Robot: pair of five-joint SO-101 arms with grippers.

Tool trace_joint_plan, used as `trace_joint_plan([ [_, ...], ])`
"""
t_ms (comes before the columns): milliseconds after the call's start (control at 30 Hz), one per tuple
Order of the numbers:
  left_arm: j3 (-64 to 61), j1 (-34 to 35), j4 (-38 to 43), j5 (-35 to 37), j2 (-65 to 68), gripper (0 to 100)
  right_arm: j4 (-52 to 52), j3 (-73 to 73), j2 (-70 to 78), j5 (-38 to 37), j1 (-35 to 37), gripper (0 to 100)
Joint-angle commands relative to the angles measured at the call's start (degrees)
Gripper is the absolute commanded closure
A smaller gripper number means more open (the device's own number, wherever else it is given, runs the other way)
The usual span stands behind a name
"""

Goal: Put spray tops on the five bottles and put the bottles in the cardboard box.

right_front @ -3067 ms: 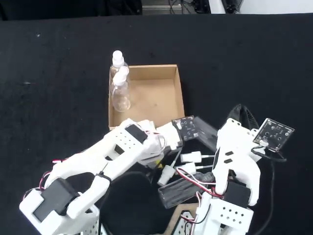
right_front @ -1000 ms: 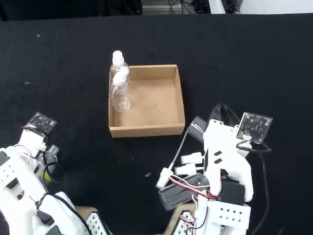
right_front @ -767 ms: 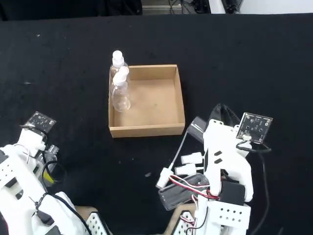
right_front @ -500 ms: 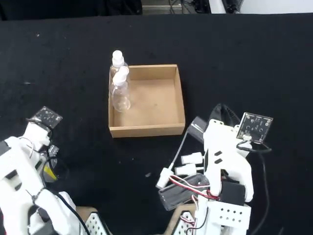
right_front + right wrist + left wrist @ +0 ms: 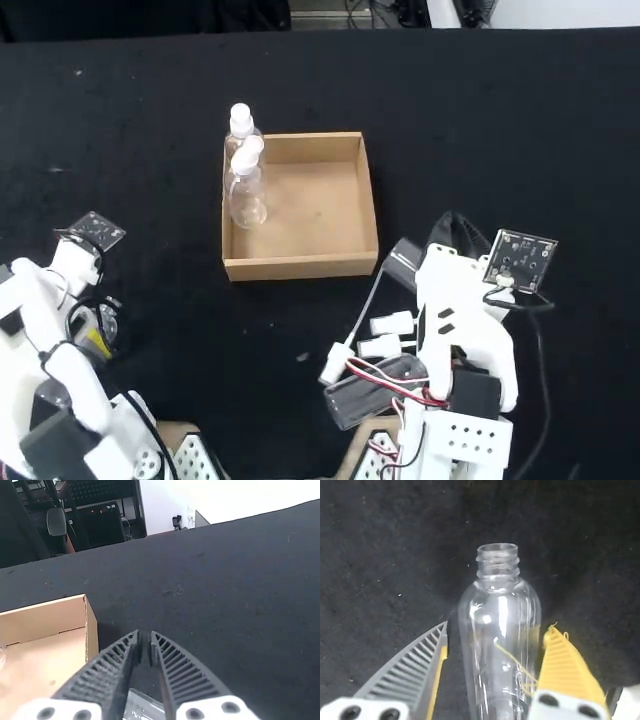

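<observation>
A clear bottle [image 5: 497, 595] with a bare threaded neck lies between the fingers of my left gripper [image 5: 498, 628]. The gripper is open, with a gap on the grey finger's side. From above, this gripper [image 5: 98, 330] and its bottle [image 5: 108, 318] are at the table's near left. The cardboard box [image 5: 368, 190] stands in the middle. One capped bottle [image 5: 247, 192] stands inside by its left wall, another [image 5: 240, 122] at the far left corner. Three loose spray tops [image 5: 392, 322] [image 5: 378, 346] [image 5: 337, 362] lie in front of the box's near right corner. My right gripper [image 5: 145, 634] is shut and holds nothing, close to the box's near right corner [image 5: 398, 256].
A clear plastic tray [image 5: 372, 392] lies at the near edge beside the right arm's base. The black cloth stretches bare to the far side and to the right of the box. The box wall [image 5: 91, 625] is close beside the right gripper.
The left arm swung from the box's front over to the near left and now has the uncapped bottle between its fingers. In the last second it edged slightly. The right arm stayed still.
</observation>
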State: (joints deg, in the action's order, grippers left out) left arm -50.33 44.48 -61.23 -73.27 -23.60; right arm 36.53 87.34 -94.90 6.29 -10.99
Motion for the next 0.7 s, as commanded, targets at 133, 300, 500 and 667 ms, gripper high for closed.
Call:
trace_joint_plan([
  [133,2.6,-0.4,0.9,0.1,1.7,77,0.5,-3.3,-1.1,-0.4,1.0,98.6],
  [300,0.6,-0.5,1.1,0.5,2.7,77,0.4,-3.2,-1.1,-0.4,1.0,98.6],
  [500,1.4,-0.7,1.1,5.2,2.1,82,0.4,-3.2,-1.1,-0.2,1.0,98.6],
  [667,2.2,-4.0,1.1,8.0,2.7,83,0.4,-3.2,-1.1,-0.4,1.0,98.6],
])
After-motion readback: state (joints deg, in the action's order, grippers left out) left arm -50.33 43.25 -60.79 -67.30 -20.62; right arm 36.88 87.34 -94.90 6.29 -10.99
